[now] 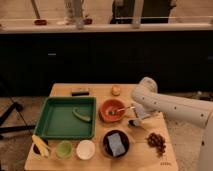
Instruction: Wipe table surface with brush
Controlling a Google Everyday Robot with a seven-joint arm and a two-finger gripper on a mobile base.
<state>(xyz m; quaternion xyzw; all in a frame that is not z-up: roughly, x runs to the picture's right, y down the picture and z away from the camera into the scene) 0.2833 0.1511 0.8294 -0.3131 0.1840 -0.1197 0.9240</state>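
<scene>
**Claw low at right edge of worktop; brush not clearly made out**

Arm (170, 106) enters from the right and bends down over the right side of the worktop (100, 90). The claw (136, 121) sits low, just right of the orange bowl (112, 109). I cannot tell how its fingers stand.

Brush: not clearly made out. A slim pale spoon (125, 109) runs from inside the orange bowl out toward the claw, long axis roughly left to right, slightly tilted. I cannot tell whether the brush's head shows near the claw. The spoon's near end lies just left of the claw, almost touching.

Other items: green tray (60, 125) at left holding a green curved piece (81, 115), small black bar (80, 92) at the far edge, small round fruit (116, 90), cluster of dark grapes (157, 141), white cup (85, 149), green cup (64, 149), corn cob (41, 145).

Judgement: task early; no wiping contact with bare wood evident. The coming move turns on where the brush is, which I cannot tell. Risk: tipping the bowl.
</scene>
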